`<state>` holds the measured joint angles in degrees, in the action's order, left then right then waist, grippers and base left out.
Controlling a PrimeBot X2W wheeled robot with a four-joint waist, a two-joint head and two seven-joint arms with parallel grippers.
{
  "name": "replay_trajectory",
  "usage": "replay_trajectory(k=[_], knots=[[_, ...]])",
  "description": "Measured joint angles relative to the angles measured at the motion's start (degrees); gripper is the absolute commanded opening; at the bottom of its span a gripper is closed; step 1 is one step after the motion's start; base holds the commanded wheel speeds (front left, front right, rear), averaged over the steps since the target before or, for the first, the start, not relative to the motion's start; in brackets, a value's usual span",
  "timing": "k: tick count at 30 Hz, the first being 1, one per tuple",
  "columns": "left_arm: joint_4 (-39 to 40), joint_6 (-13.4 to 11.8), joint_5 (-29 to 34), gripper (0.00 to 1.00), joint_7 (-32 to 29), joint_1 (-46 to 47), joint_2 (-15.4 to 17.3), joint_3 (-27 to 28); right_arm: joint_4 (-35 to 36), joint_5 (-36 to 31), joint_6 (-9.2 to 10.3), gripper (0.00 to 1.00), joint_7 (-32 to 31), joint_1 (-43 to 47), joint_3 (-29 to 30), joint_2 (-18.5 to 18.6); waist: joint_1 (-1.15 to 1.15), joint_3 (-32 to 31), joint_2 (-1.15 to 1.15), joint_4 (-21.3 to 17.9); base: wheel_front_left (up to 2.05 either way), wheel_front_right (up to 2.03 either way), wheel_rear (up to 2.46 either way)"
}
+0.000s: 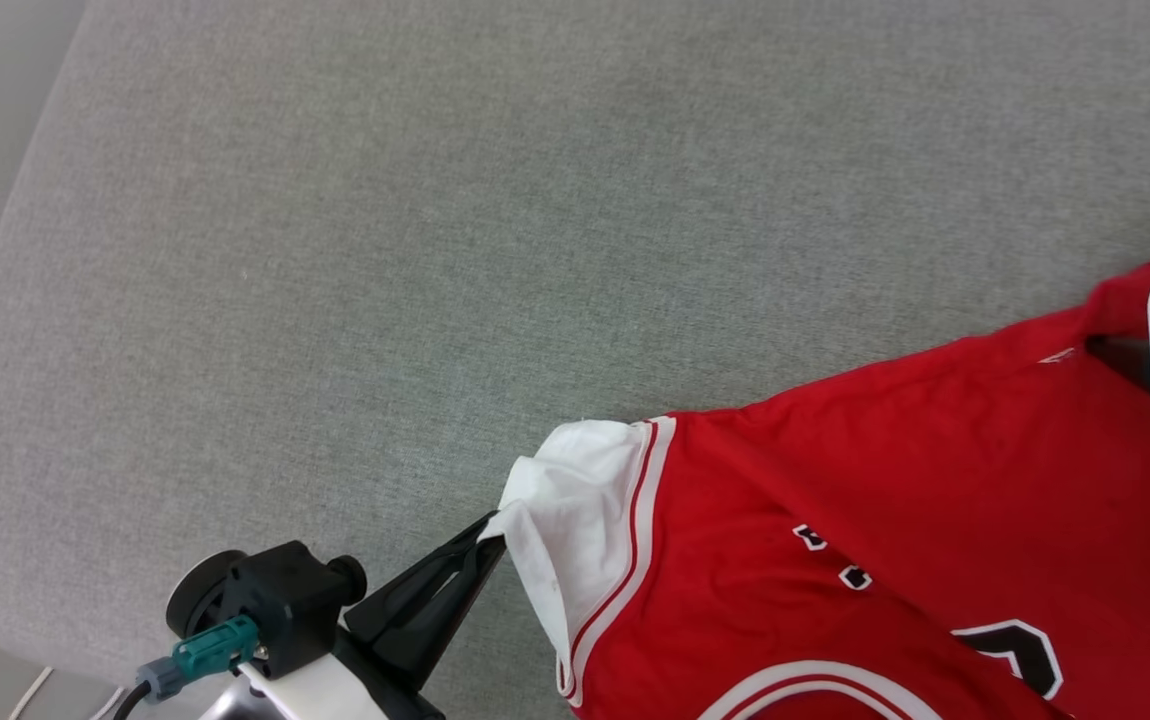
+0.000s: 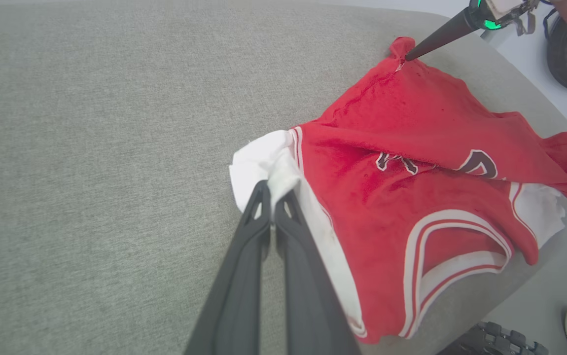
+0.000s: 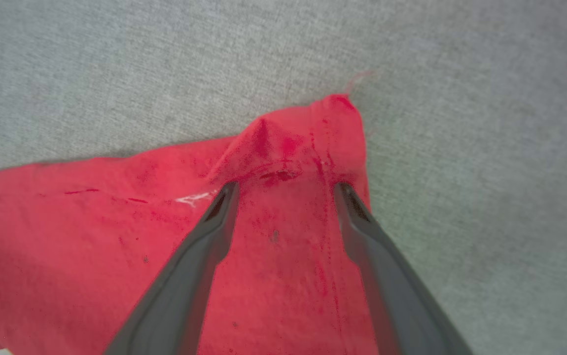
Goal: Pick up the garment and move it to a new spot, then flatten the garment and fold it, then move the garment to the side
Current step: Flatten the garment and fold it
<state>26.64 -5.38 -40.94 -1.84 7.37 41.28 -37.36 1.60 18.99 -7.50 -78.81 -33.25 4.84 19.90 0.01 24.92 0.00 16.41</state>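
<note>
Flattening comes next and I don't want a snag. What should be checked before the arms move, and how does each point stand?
1. Left gripper shut on the garment by its white sleeve: ok.
2. Right gripper open, its fingers over the red corner: ok.
3. Garment lying flat: not ok, its far side is bunched in the left wrist view.
4. Lettering face up: ok.
5. Free grey surface to spread on: ok.

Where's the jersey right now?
Head view, lower right on the grey surface: the red jersey, its white sleeve pinched by the left gripper, the open right gripper over its far red corner.
</note>
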Motion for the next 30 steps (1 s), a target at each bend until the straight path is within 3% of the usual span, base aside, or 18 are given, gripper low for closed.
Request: replay_trajectory(k=[15, 16, 17, 18, 30], knots=[[-2.66, 1.70, 0.35, 0.00, 0.86, 2.65, -1.80, -0.87, -6.47, -2.92, -0.01, 1.00, 2.25, -3.16, -1.64, 1.20, -0.01, 3.80, 0.00, 2.87, 0.00, 0.00, 0.00], [-2.75, 1.71, 0.34, 0.00, 0.85, 2.68, -1.80, -0.91, -6.95, -2.92, -0.01, 0.78, 2.42, -3.16, -1.57, 1.12, -0.01, 3.73, 0.00, 2.89, 0.00, 0.00, 0.00], [-2.81, 1.74, 0.34, 0.00, 0.83, 2.76, -1.79, -0.91, -7.27, -2.92, -0.01, 0.29, 2.56, -3.20, -1.56, 1.09, -0.01, 3.64, 0.00, 2.89, 0.00, 0.00, 0.00], [-2.88, 1.79, 0.34, 0.00, 0.82, 2.86, -1.78, -0.91, -7.59, -2.92, -0.01, 0.00, 2.74, -3.20, -1.58, 1.05, -0.01, 3.54, 0.00, 2.88, 0.00, 0.00, 0.00], [-2.78, 0.48, 0.35, 0.00, 0.38, 2.66, -0.31, -0.18, -10.80, 1.45, 0.00, 0.00, 11.23, -1.73, -2.46, 0.79, -0.01, -1.30, 0.00, 0.62, 0.00, 0.00, 0.00]])
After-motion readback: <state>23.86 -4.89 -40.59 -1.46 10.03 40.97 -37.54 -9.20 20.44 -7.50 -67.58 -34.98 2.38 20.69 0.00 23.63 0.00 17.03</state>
